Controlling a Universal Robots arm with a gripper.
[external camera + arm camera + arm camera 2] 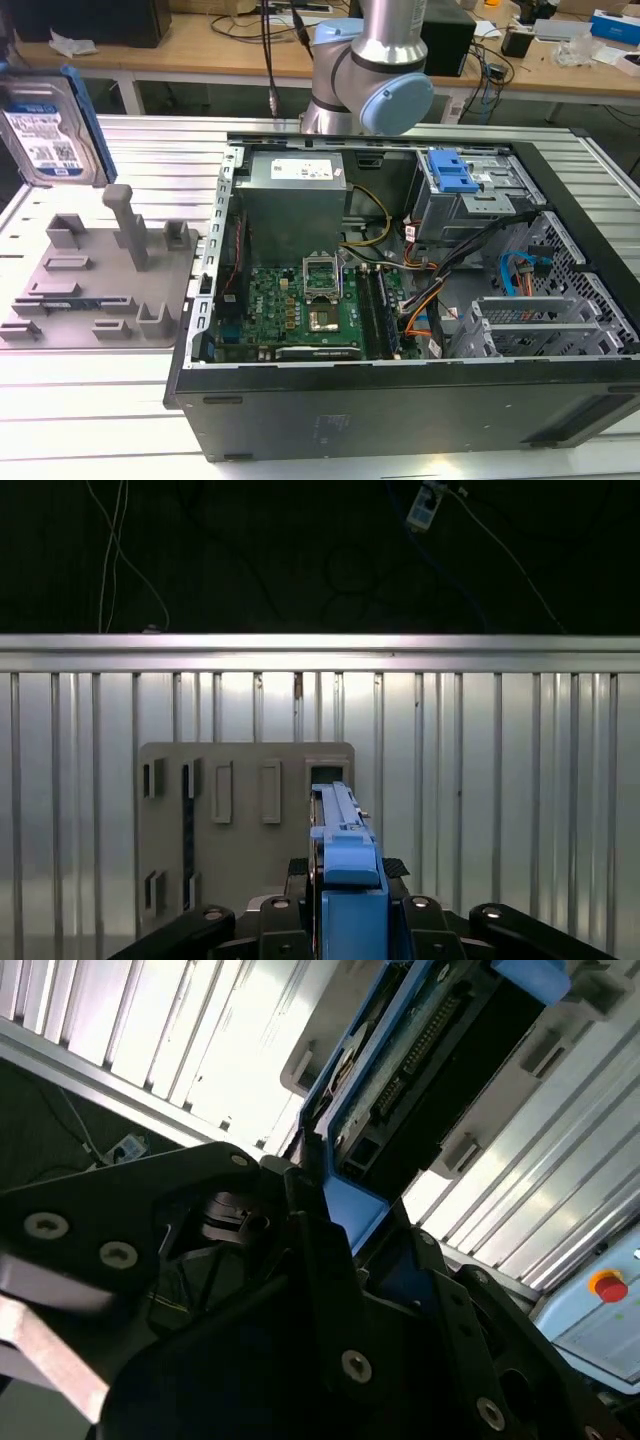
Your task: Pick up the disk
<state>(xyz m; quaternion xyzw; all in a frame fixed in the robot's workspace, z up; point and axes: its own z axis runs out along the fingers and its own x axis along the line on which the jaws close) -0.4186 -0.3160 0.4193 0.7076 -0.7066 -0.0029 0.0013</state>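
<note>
The disk [45,130] is a silver drive with a white-and-blue label and a blue frame. It hangs upright in the air at the exterior view's far left, above and behind the grey fixture [100,290]. In the first wrist view the disk [345,865] appears edge-on, with my gripper [345,925] shut on its blue frame from both sides and the fixture [245,820] apart from it beyond. In the second wrist view the black fingers [310,1250] clamp the blue edge of the disk [430,1060], whose connector side faces the camera.
An open computer case [560,400] takes up the middle and right of the slatted metal table [100,420], with a blue-latched drive cage [455,175] inside. The arm's base [370,70] rises behind the case. Wooden benches with clutter stand at the back.
</note>
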